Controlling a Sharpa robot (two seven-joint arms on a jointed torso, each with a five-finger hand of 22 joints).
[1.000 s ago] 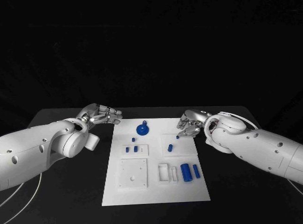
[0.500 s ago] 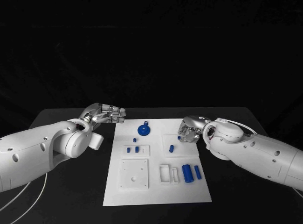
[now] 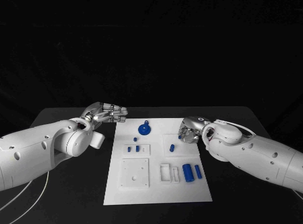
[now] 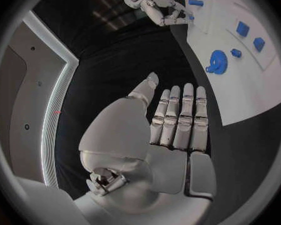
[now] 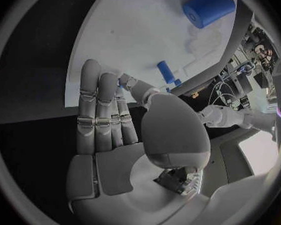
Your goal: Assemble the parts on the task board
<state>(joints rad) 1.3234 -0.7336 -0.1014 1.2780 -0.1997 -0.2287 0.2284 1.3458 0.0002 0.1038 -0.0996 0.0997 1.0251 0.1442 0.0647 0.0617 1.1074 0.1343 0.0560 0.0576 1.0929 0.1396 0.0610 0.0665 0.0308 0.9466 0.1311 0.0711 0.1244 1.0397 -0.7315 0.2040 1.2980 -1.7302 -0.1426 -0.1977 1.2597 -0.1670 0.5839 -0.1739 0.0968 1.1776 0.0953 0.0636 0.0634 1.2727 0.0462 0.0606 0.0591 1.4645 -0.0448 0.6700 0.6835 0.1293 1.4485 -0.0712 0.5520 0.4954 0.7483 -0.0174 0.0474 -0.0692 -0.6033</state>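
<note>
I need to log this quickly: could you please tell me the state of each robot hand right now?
Left robot hand: open, holding nothing, beside the white board.
Right robot hand: open, holding nothing.

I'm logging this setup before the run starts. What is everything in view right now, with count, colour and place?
Table: one, black, under everything.
Task board: one, white, middle of the table, between the two hands.
Gear: one, blue, far end of the board.
Big cylinder: one, blue, near right part of the board.
Thin rod: one, blue, just right of the big cylinder.
Pegs: two, blue, on the raised white block right of centre.
Small pieces: two, blue, on the raised white block left of centre; a tinier one sits just beyond them.
Left hand: silver, holding nothing, off the board's far left corner.
Right hand: silver, holding nothing, over the board's right edge.
</note>
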